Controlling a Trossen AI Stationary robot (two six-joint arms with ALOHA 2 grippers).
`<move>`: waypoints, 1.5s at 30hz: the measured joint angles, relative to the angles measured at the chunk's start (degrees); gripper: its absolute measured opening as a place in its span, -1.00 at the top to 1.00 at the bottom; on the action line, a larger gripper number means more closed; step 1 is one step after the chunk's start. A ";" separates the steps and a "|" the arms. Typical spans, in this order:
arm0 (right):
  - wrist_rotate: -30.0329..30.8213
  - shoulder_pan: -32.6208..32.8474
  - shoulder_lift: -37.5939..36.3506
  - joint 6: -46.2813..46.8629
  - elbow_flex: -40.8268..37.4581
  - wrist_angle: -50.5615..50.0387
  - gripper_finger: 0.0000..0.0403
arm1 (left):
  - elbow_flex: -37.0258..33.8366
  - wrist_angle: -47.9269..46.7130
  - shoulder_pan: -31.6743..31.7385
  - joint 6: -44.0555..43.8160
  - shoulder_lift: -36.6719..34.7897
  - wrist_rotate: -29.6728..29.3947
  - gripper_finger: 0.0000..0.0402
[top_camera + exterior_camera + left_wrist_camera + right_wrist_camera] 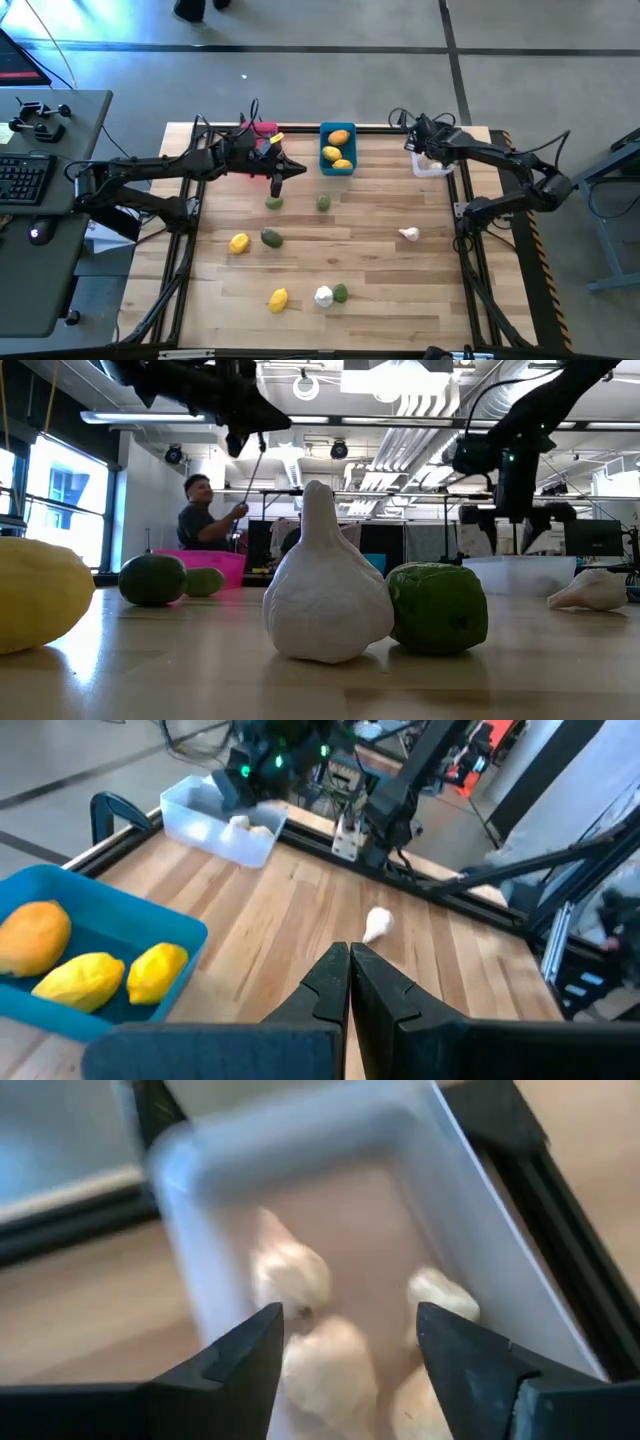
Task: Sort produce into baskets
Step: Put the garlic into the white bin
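White bin: stands at the table's far right edge, directly under the right gripper; several garlic pieces lie inside it, one right between the fingers.
Right gripper: poised over the white bin with its jaws spread apart and nothing clamped between them. Judged step: releasing a garlic into this bin.
Release procedure: keep the jaws spread until the piece lies clear of both fingers, then lift straight up so neither finger catches the bin wall or drags the light bin along.
Blue bin: stands at the far edge, middle of the table; holds three yellow-orange pieces.
Pink bin: far edge, mostly hidden beneath the left arm; contents cannot be told.
Left gripper: fingers pressed together, empty, hovering near the blue bin's left side.
Loose garlic: lies on the table's right half, nearest the right arm; judged the sensible next pick.
Remaining produce: two lemons, four green pieces and one more garlic lie scattered across the left and middle of the tabletop.
Progress: judged roughly half done.
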 joint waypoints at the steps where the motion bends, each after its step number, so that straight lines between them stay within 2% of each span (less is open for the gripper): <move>1: 0.08 0.16 -0.43 -1.40 0.93 -0.03 -0.08 | 0.00 -1.38 0.00 0.46 -0.49 0.00 1.00; 5: 0.35 2.16 -1.82 -8.25 4.60 -0.05 0.09 | -0.13 -6.03 -0.02 1.99 -2.20 0.01 1.00; 10: -0.84 8.07 -2.62 -19.41 9.80 -0.04 0.54 | -3.58 -3.34 -0.02 1.80 -3.76 -0.14 1.00; 14: -6.79 14.23 -2.71 -28.03 14.04 -0.75 0.92 | -6.70 1.26 -0.07 0.05 -3.87 -0.24 1.00; 16: -11.78 17.50 -2.71 -32.43 15.62 -0.98 0.96 | -7.73 3.22 -0.07 -0.85 -3.87 -0.24 1.00; 20: -22.57 23.83 -2.71 -37.06 17.92 -4.04 0.82 | -9.25 5.15 -0.07 -0.94 -3.87 -0.20 1.00; 24: -27.45 29.73 -2.71 -37.72 18.46 -11.86 0.64 | -9.95 5.09 -0.09 -1.04 -3.85 -0.15 1.00; 29: -27.81 36.86 -2.54 -38.13 16.66 -21.92 0.31 | -9.99 5.11 -0.13 -1.05 -3.82 -0.15 1.00; 36: -30.56 43.57 -1.94 -30.10 10.94 -23.54 -0.20 | -9.99 5.04 -0.13 -1.09 -3.82 0.17 1.00; 39: -32.95 45.93 -0.87 -27.55 8.19 -23.81 -0.30 | -9.98 4.93 -0.15 -2.08 -3.82 0.22 1.00; 45: -32.50 50.25 1.71 -26.13 5.60 -23.39 -0.34 | -9.97 4.81 -0.15 -2.51 -3.82 0.24 1.00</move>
